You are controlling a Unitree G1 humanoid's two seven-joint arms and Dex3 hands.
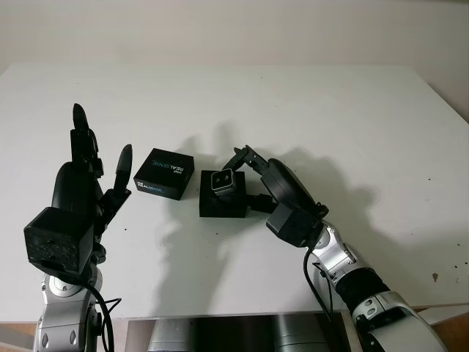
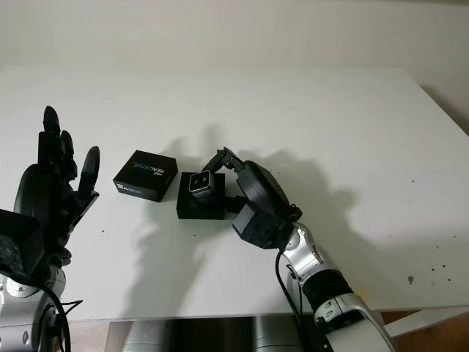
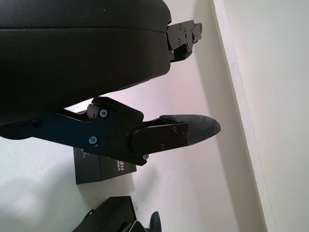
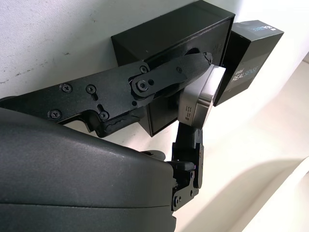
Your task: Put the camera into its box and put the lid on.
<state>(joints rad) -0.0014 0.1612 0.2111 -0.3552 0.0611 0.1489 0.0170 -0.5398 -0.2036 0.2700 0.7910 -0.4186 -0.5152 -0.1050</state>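
Right hand (image 1: 242, 172) pinches the camera (image 1: 223, 180) just over the open box (image 1: 222, 202) — lined up to drop in — while the lid (image 1: 164, 173) waits just beside, left hand (image 1: 91, 180) open, raised nearby.

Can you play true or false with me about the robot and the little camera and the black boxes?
1. The right hand is holding the camera. True.
2. The camera is over the open black box. True.
3. The lid is already on the box. False: it lies on the table beside the box, on the left hand's side.
4. The left hand is holding the lid. False: it is open, raised near the lid.
5. The lid has writing on it. True.
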